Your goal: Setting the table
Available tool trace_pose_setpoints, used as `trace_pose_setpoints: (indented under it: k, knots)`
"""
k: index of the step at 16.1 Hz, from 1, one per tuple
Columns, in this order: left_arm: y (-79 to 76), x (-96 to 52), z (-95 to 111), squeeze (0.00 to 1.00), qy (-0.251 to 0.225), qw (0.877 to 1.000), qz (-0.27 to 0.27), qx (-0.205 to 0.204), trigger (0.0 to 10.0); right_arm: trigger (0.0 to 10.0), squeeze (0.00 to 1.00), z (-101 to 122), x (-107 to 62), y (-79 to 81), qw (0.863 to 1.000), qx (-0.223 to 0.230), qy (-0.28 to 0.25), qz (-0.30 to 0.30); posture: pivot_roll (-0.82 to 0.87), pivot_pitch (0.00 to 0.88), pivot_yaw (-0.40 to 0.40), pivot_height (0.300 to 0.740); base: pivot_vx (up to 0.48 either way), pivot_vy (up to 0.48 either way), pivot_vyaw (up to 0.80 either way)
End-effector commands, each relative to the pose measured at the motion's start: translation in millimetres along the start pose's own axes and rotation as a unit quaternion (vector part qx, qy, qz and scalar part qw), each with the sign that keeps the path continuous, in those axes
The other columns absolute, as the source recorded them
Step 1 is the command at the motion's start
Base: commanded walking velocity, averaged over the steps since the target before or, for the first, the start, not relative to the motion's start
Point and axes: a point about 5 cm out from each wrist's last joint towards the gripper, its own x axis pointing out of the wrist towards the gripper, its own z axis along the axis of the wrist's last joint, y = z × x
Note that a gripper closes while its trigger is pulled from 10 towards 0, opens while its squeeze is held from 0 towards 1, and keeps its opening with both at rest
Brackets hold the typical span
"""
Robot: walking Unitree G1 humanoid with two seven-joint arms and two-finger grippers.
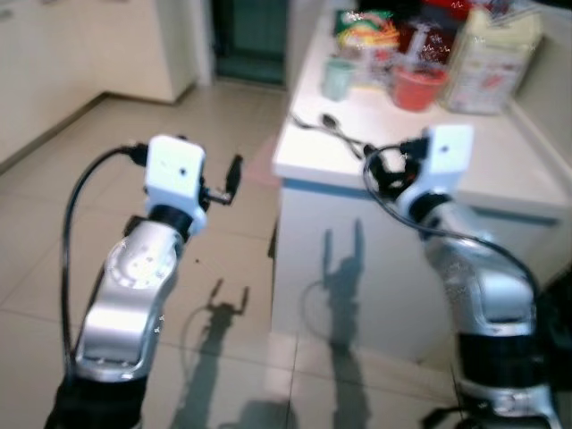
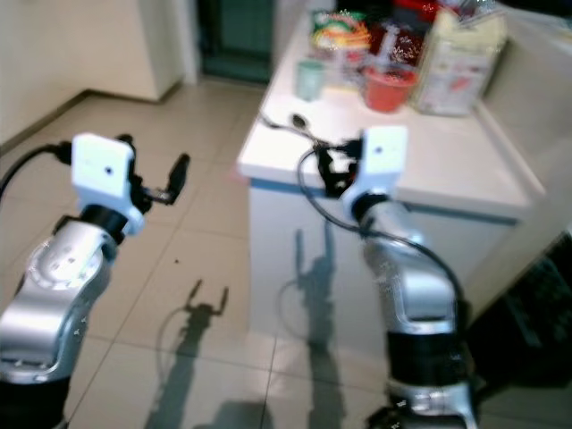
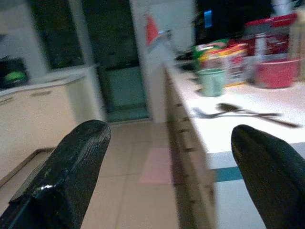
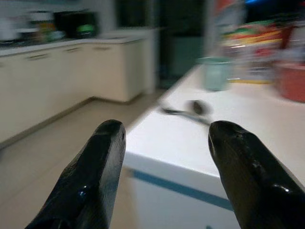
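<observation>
Right gripper (image 4: 164,157) spread, empty, at counter's (image 1: 500,170) near edge | left gripper (image 3: 171,167) spread, empty, over floor | spoon (image 1: 335,125) just beyond, on near-left corner | step: approach; next: reach forward, close on handle.

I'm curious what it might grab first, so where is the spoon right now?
The spoon lies near the front left corner of the white counter, in front of the green cup and just ahead of the right end effector.

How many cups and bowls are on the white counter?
2. A pale green cup stands near the counter's far left edge, and a red bowl sits to its right, beside a big cream-white box. The packets behind might hide more.
</observation>
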Motion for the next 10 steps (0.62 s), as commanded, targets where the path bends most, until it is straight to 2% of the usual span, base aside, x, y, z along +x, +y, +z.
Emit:
trace_pose_setpoints:
  k: [1,10]
  knots:
    - [-2.0,0.3,2.0,0.00,-0.004,1.000,-0.003,0.000,10.0,10.0,0.00,2.2,0.5,-6.4,1.000,-0.006,0.002,-0.011,0.10,0.000,-0.062,0.740,0.356,0.000,0.00]
    - [-3.0,0.7,2.4,0.00,-0.004,1.000,-0.013,0.000,10.0,10.0,0.00,1.4,1.5,-8.9,1.000,-0.009,0.003,-0.016,0.10,0.000,-0.057,0.740,0.358,0.000,0.00]
